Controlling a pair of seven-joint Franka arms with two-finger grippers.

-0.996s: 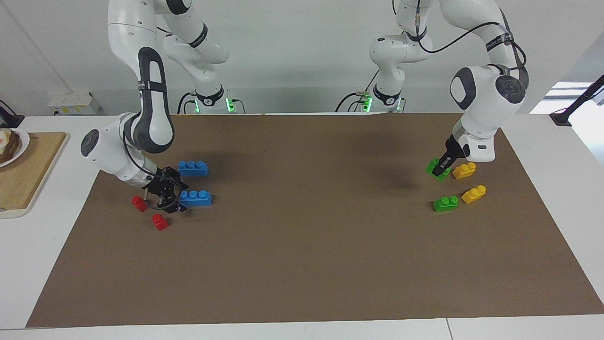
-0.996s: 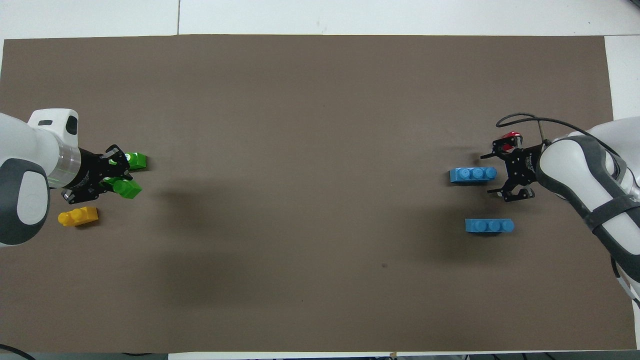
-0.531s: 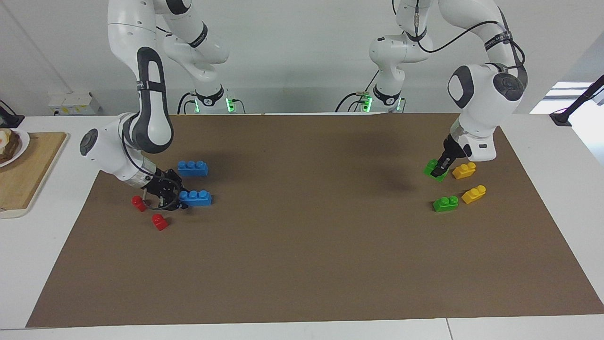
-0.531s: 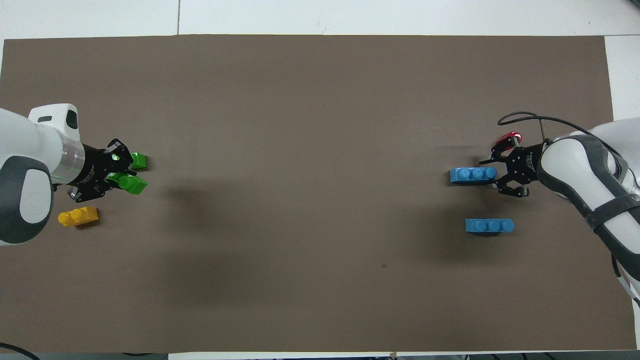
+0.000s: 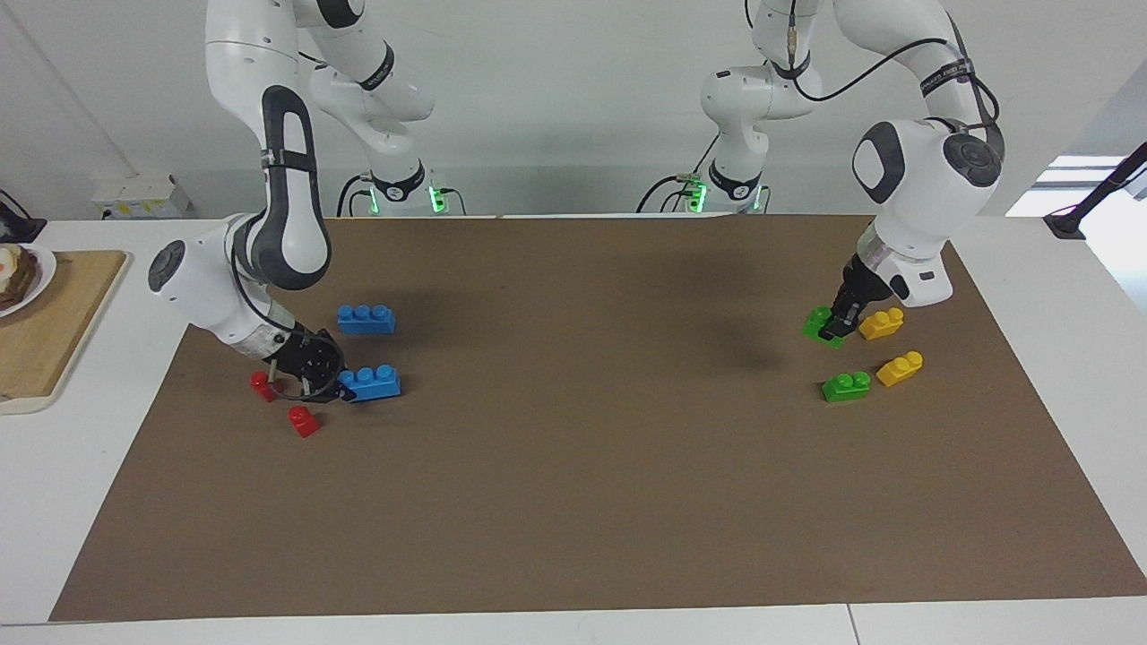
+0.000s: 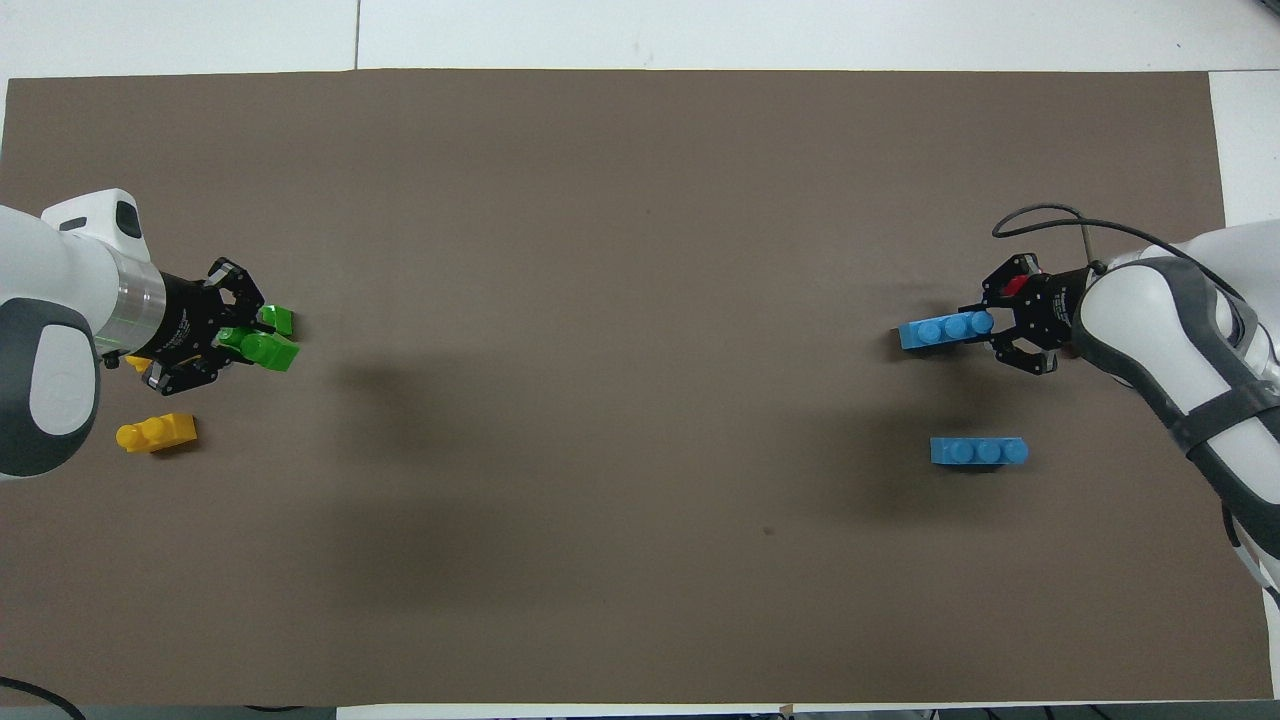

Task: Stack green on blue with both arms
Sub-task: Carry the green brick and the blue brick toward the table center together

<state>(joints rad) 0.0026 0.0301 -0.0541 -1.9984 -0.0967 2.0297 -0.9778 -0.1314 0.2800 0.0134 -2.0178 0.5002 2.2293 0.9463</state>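
My left gripper [image 5: 835, 327] is shut on a green two-stud brick [image 5: 819, 322] and holds it tilted, well above the mat at the left arm's end; both also show in the overhead view, the gripper [image 6: 235, 341] and the brick [image 6: 268, 351]. The second green brick [image 5: 846, 386] lies on the mat, farther from the robots. My right gripper [image 5: 338, 386] is shut on one end of a blue three-stud brick [image 5: 372, 382], which is slightly tilted; the overhead view shows this gripper [image 6: 992, 329] and brick [image 6: 942, 331] too. The other blue brick [image 5: 366, 319] lies nearer to the robots.
Two yellow bricks [image 5: 882, 323] [image 5: 900, 368] lie beside the green ones. Two red single-stud bricks [image 5: 263, 385] [image 5: 304, 420] lie by the right gripper. A wooden board [image 5: 54, 331] with a plate [image 5: 40, 269] stands off the mat at the right arm's end.
The right gripper closed onto the end of the blue brick and shifted it, tilting it. The left gripper moved with the green brick held, farther from the robots, toward the second green brick.
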